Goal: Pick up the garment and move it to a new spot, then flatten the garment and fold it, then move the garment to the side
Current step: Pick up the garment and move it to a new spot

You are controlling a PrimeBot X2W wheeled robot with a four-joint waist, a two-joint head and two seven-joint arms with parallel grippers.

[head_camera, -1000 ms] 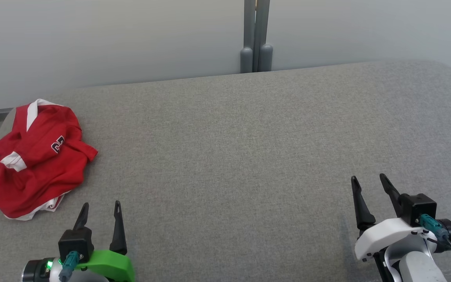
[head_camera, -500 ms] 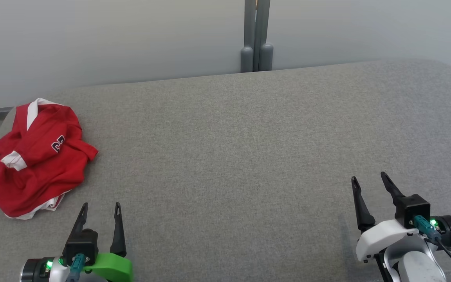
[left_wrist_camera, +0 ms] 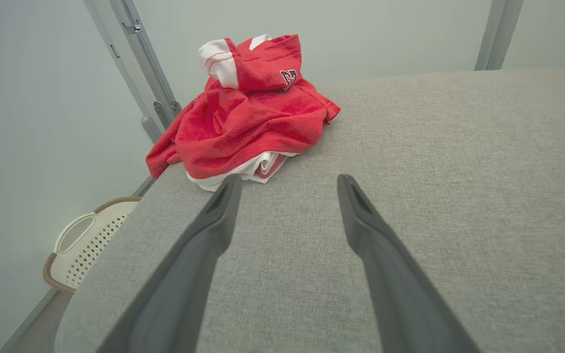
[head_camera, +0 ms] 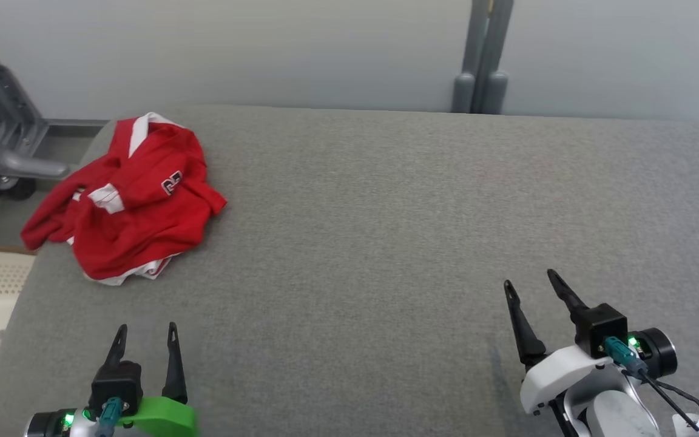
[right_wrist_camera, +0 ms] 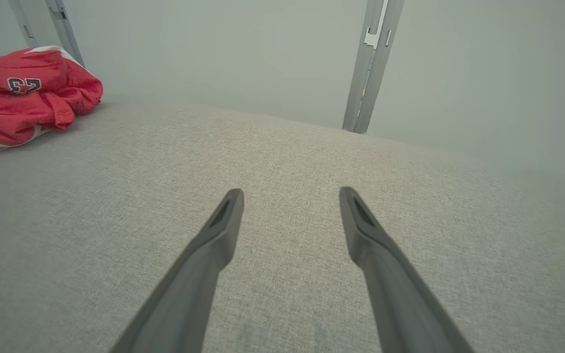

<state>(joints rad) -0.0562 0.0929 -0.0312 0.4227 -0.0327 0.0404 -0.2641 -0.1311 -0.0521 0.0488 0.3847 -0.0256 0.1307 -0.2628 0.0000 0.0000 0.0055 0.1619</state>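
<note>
Your left tool (head_camera: 147, 328) and right tool (head_camera: 529, 279) are both spread wide and empty, low over the grey desk (head_camera: 386, 212). The red garment (head_camera: 134, 200) sits crumpled ahead of the left tool, a bit to its left, well apart from the right one. Looks like nothing's done yet: pickup, flatten, fold and shift aside all remain.

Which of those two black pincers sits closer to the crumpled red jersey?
The green-mounted left pincer: the red-and-white fabric jersey lies ahead of it. The white-mounted right pincer stands far off.
</note>
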